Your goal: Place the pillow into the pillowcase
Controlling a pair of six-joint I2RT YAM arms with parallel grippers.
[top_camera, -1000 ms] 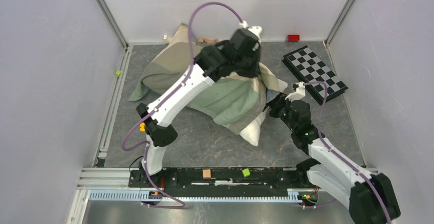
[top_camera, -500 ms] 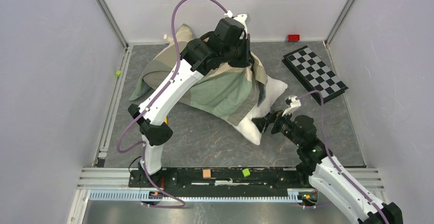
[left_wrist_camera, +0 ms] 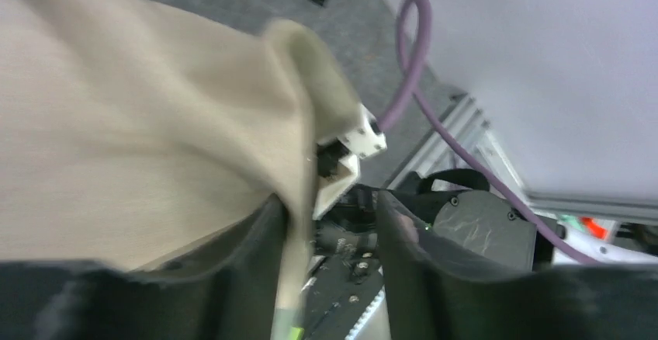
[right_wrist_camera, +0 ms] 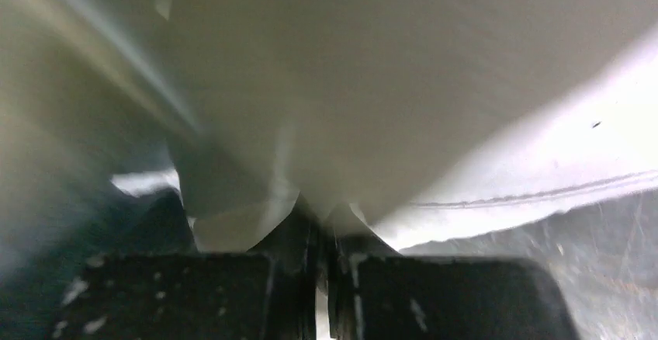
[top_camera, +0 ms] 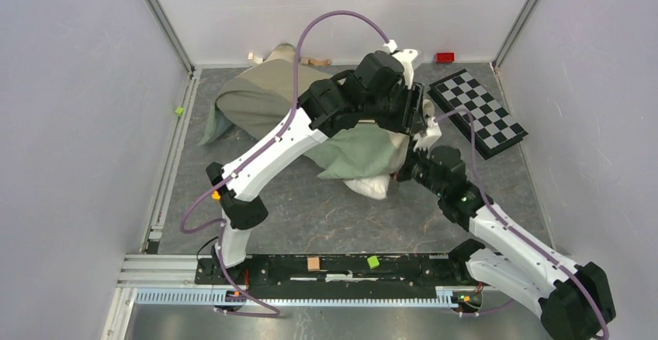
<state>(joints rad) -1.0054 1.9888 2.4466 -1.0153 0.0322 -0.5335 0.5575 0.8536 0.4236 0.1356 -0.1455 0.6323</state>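
Note:
The pillowcase (top_camera: 264,95) lies across the middle of the mat, beige and dull green side up, and covers most of the pillow. Only a white end of the pillow (top_camera: 371,187) sticks out at its near right. My left gripper (top_camera: 415,119) reaches over the case's right end. In the left wrist view its jaws (left_wrist_camera: 330,223) stand apart, and a beige edge of the pillowcase (left_wrist_camera: 140,146) hangs against the left finger (left_wrist_camera: 256,255). My right gripper (top_camera: 403,173) is at the pillow's right end. In its wrist view it (right_wrist_camera: 322,231) is shut on a fold of the beige pillowcase (right_wrist_camera: 543,161).
A black-and-white checkered board (top_camera: 477,111) lies at the back right, close to the left wrist. A red block (top_camera: 445,57) sits by the back wall and a small green block (top_camera: 178,110) at the left wall. Grey walls close in three sides.
My left arm swung right and down, dragging the pillowcase further over the pillow, and its jaws parted. My right gripper moved in from the near side and shut on the pillowcase.

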